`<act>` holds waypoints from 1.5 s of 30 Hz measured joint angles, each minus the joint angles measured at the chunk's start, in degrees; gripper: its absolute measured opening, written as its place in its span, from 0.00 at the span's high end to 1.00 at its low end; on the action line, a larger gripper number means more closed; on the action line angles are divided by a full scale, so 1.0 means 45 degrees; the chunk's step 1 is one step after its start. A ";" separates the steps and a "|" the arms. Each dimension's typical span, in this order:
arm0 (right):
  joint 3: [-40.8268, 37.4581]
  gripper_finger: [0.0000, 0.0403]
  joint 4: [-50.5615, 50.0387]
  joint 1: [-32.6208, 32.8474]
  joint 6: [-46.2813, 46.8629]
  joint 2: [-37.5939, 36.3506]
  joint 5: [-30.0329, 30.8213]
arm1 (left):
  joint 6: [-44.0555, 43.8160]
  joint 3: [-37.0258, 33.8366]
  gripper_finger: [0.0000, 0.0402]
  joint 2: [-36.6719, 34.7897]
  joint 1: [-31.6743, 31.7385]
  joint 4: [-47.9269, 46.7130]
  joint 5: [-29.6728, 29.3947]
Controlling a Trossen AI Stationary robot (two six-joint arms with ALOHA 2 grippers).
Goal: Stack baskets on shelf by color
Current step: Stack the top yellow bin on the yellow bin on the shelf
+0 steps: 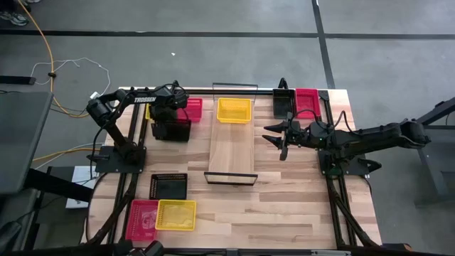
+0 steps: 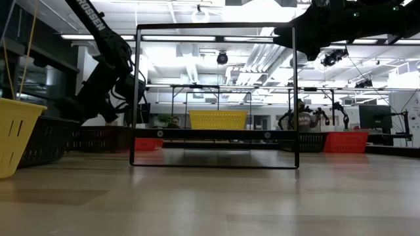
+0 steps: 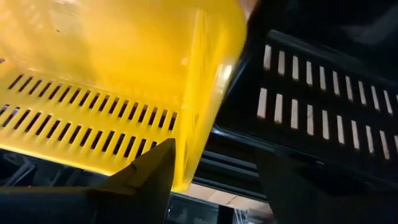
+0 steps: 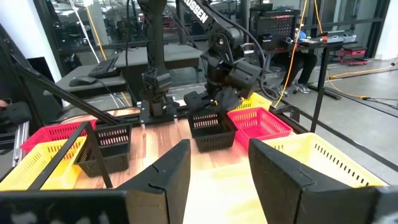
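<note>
My left gripper [image 1: 170, 116] hangs open over a far-left group of baskets: a yellow basket [image 1: 148, 111], a pink-red basket [image 1: 193, 107] and a black basket [image 1: 171, 131]. In its wrist view the fingers stand on either side of the adjoining walls of the yellow basket [image 3: 112, 81] and the black basket [image 3: 323, 106]. The shelf [image 1: 233, 153] lies mid-table, with a yellow basket [image 1: 234, 110] resting on its far end. My right gripper [image 1: 279, 136] hovers open, just right of the shelf, holding nothing. My left gripper [image 3: 211, 165] comes from above, one finger [image 3: 149, 177] inside the yellow basket, right beside its side wall [image 3: 196, 112]. The other finger is on the black basket's side. I cannot tell whether either finger touches a wall.
A black basket [image 1: 283, 104] and a pink-red basket [image 1: 307, 102] sit at the far right. Near left lie a black basket [image 1: 169, 186], a pink-red basket [image 1: 141, 217] and a yellow basket [image 1: 176, 215]. Wire frames [image 2: 213, 27] stand at the shelf's ends.
</note>
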 joint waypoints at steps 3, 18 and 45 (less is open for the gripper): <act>0.0000 0.62 0.0000 0.0002 0.0039 0.0000 0.0000 | -0.0102 0.0000 0.57 0.0000 0.0000 0.0362 -0.0230; 0.0000 0.62 -0.0083 0.0004 0.0367 0.0000 -0.0005 | -0.0138 0.0107 0.98 -0.0575 -0.0062 0.0558 -0.1653; 0.0002 0.62 0.0993 0.0000 0.0442 0.0000 0.0000 | 0.3926 0.3716 1.00 -0.6008 -0.9036 -0.0673 -0.3295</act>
